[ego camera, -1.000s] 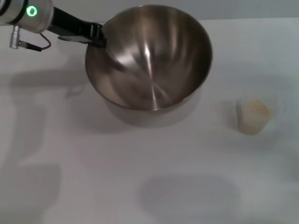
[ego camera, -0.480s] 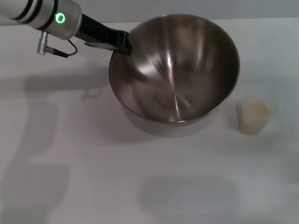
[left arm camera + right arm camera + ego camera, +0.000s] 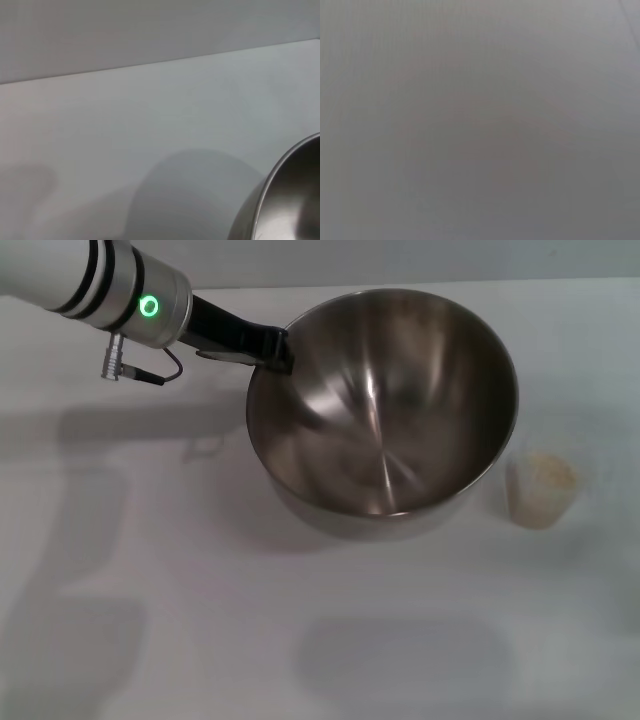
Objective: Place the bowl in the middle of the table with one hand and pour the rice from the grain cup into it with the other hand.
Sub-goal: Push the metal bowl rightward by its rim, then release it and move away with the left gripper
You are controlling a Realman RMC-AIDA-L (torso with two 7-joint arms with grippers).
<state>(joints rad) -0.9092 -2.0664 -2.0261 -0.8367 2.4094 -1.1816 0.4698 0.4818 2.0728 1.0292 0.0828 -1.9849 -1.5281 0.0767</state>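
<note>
Bowl [image 3: 385, 410]: just above table [image 3: 200, 620], rim clamped by left gripper [image 3: 275, 350] at far-left edge. Grain cup [image 3: 540, 488] holding rice [image 3: 545, 472]: just right of bowl. Right gripper: unseen, jaw state cannot be told.

Bowl [image 3: 400, 400]: shiny brushed metal; grain cup [image 3: 540, 490]: frosted clear plastic; table [image 3: 200, 620]: smooth matt white.

The silver-grey left arm with its glowing green ring light [image 3: 149, 307] reaches in from the far left of the scene, its black elongated left gripper [image 3: 272, 348] clamped on the far-left rim of the large stainless-steel bowl [image 3: 385, 420]. The right arm is out of view.
</note>
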